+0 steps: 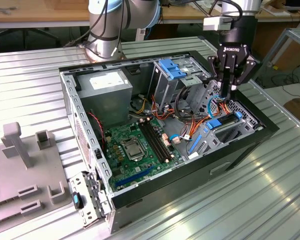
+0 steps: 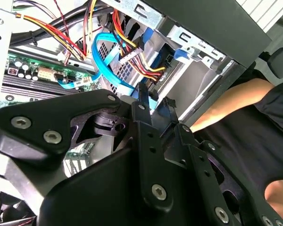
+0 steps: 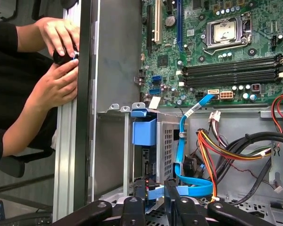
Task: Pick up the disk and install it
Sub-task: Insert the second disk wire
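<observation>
We see an open computer case [image 1: 90, 115] lying on a ribbed metal tabletop [image 1: 270, 175] in the middle of the exterior view. The black pincer [image 1: 229, 92] hangs at the upper right, lowered into the case's drive bay. In the first wrist view its fingers [image 3: 140, 188] sit close together around a flat blue cable [image 3: 191, 190]; we cannot tell whether they grip it. The disk's place cannot be made out. A person's hands [image 3: 59, 61] rest at the case edge, upper left of that view.
</observation>
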Motion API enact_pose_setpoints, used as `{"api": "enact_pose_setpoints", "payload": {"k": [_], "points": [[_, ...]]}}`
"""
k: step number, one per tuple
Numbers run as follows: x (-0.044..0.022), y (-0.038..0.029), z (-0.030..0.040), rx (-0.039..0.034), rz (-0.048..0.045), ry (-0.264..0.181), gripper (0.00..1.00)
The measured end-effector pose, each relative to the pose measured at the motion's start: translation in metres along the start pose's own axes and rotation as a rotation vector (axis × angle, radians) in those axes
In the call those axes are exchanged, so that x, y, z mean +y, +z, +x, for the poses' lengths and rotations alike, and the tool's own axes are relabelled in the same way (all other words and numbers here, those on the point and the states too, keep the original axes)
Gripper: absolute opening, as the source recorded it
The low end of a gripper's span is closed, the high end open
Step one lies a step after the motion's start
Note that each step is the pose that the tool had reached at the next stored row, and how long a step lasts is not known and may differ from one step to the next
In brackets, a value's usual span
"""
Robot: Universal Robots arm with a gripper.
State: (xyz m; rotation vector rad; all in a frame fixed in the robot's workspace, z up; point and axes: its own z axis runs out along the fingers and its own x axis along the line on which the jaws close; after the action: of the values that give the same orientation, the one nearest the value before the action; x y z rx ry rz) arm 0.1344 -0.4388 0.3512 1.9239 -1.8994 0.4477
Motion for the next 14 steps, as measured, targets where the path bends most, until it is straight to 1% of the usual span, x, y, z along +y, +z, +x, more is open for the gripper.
{"api": "enact_pose_setpoints", "payload": {"k": [2,3,4,5,11,13,14], "points": [[0.0000,0.0001,-0.0001,-0.0001,0.0000,0.000,0.29],[0.0000,0.0002,-0.0001,-0.0001,0.0000,0.000,0.22],[0.0000,0.0002,-0.0002,-0.0001,0.0000,0.000,0.20],[0.0000,0.0003,-0.0002,-0.0001,0.0000,0.000,0.16],[0.0000,0.0006,0.0000,-0.0005,0.0000,0.000,0.16],[-0.0001,0.0015,0.0017,-0.0003,0.0000,0.000,0.16],[0.0000,0.0030,0.0045,-0.0056,0.0002,0.000,0.16]]}}
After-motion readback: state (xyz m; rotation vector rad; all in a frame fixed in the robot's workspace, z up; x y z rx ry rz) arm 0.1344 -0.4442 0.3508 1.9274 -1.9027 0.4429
